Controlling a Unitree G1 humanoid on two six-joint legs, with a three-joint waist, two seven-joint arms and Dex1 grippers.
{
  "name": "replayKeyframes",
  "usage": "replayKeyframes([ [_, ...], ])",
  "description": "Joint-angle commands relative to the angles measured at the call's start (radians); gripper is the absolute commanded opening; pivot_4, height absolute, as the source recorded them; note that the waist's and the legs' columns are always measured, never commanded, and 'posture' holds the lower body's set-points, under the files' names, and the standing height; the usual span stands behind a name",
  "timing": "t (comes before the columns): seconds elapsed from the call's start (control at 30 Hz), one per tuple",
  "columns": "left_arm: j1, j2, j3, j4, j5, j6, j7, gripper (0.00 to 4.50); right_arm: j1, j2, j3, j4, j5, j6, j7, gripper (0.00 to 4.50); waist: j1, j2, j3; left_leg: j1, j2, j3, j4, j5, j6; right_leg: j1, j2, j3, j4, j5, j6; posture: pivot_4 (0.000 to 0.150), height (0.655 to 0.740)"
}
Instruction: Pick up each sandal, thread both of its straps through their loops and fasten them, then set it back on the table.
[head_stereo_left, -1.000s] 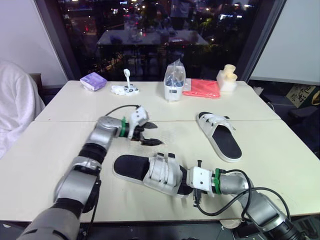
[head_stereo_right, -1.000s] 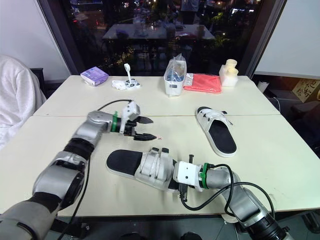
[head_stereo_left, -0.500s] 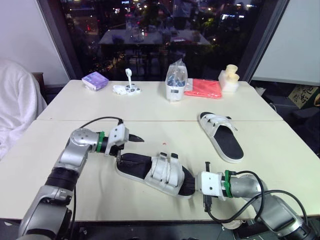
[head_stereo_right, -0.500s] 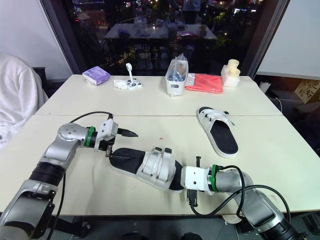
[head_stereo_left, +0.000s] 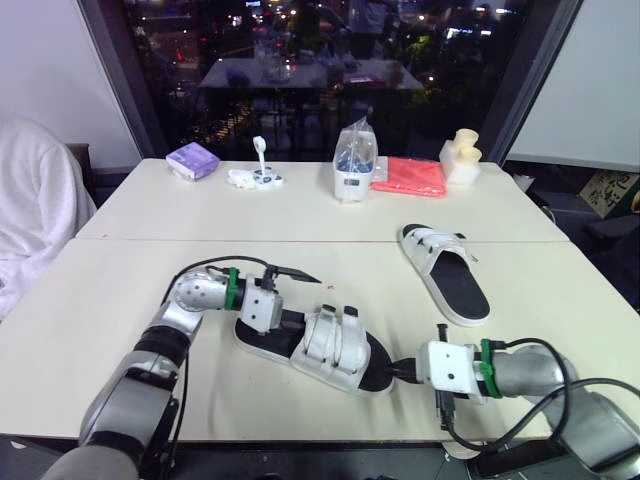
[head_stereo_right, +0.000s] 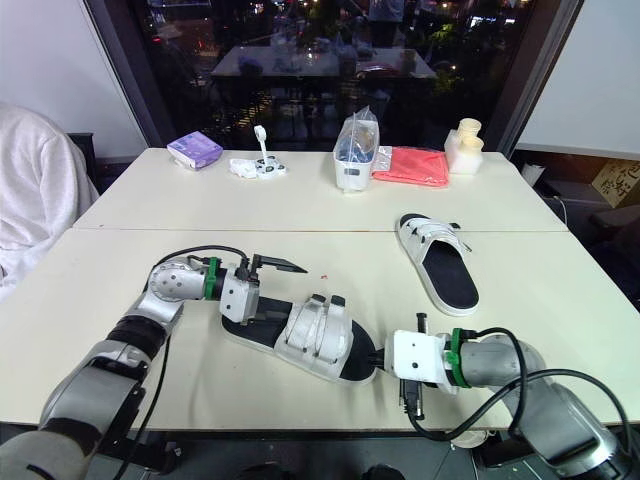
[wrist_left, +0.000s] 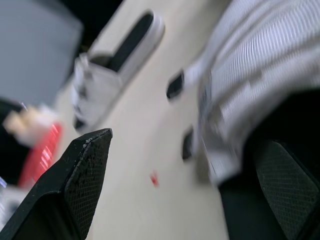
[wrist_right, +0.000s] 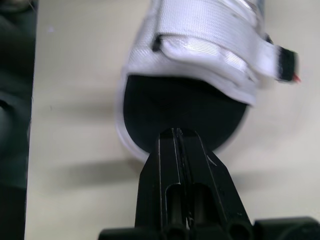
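The near sandal (head_stereo_left: 320, 345), white-strapped with a black footbed, lies on the cream table (head_stereo_left: 120, 290), its two straps (wrist_right: 210, 30) folded over the top. My left gripper (head_stereo_left: 297, 300) is open at its heel end; one finger is raised above the table and the other lies low by the heel footbed. My right gripper (head_stereo_left: 397, 372) is shut, and its tip (wrist_right: 176, 132) touches the toe edge of that sandal. The second sandal (head_stereo_left: 446, 272) lies flat at the right, apart from both grippers, and it also appears in the left wrist view (wrist_left: 117, 57).
Along the far side of the table stand a purple box (head_stereo_left: 190, 160), a small white gadget (head_stereo_left: 254, 177), a clear bag on a white tub (head_stereo_left: 349, 165), a red cloth (head_stereo_left: 408, 177) and a cream object (head_stereo_left: 459, 155). A white garment (head_stereo_left: 30, 215) is at the left edge.
My left gripper moved across to the near sandal's heel. My right gripper drew back to the right, from the sandal's side to its toe tip. The sandal stayed about where it was.
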Motion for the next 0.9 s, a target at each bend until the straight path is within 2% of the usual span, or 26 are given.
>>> replayKeyframes([
  [0.03,-0.046,-0.006,-0.05,0.07,0.01,-0.188,0.035,4.45,0.029,-0.018,-0.072,-0.053,0.031,0.007,-0.006,0.0,0.001,0.0,0.0,0.0,0.0,0.0,0.0,0.0,0.0,0.0,0.0,0.0,0.0,0.0,0.0,0.15,0.74],
  [0.2,-0.095,-0.038,-0.123,0.144,0.061,-0.385,0.135,4.45,0.065,-0.02,-0.106,-0.063,0.026,0.013,-0.025,0.0,0.004,0.0,0.0,0.0,0.0,0.0,0.002,-0.001,0.001,0.0,0.0,0.0,0.0,0.0,0.0,0.15,0.74],
  [0.4,-0.116,-0.049,-0.186,0.127,0.2,-0.402,0.268,4.45,0.083,-0.017,-0.113,-0.079,0.019,0.027,-0.043,0.0,0.003,0.0,0.0,-0.001,0.0,0.0,0.004,-0.002,0.003,0.001,0.0,0.0,-0.001,0.001,0.002,0.15,0.74],
  [0.5,-0.124,-0.05,-0.208,0.125,0.291,-0.402,0.352,3.7,0.092,-0.018,-0.116,-0.083,0.013,0.032,-0.053,0.0,0.003,0.0,0.0,-0.001,0.0,0.0,0.004,-0.002,0.003,0.001,0.0,0.0,-0.001,0.001,0.002,0.15,0.74],
  [0.77,-0.159,-0.041,-0.159,0.149,0.534,-0.398,0.607,0.08,0.098,-0.013,-0.109,-0.091,0.008,0.044,-0.074,0.0,0.004,-0.001,0.001,-0.002,0.0,0.0,0.004,-0.002,0.003,0.001,0.0,0.0,-0.001,0.001,0.002,0.15,0.74],
  [0.83,-0.167,-0.038,-0.147,0.146,0.601,-0.39,0.678,0.08,0.096,-0.012,-0.107,-0.091,0.008,0.045,-0.077,0.0,0.003,-0.001,0.001,-0.002,0.0,0.0,0.004,-0.002,0.003,0.001,0.0,0.0,-0.001,0.001,0.002,0.15,0.74],
  [0.9,-0.193,-0.045,-0.135,0.168,0.623,-0.234,0.793,0.08,0.089,-0.01,-0.1,-0.084,0.007,0.045,-0.081,0.0,0.004,-0.001,0.001,-0.002,0.0,0.0,0.004,-0.002,0.003,0.001,0.0,0.0,-0.001,0.001,0.002,0.15,0.74],
])
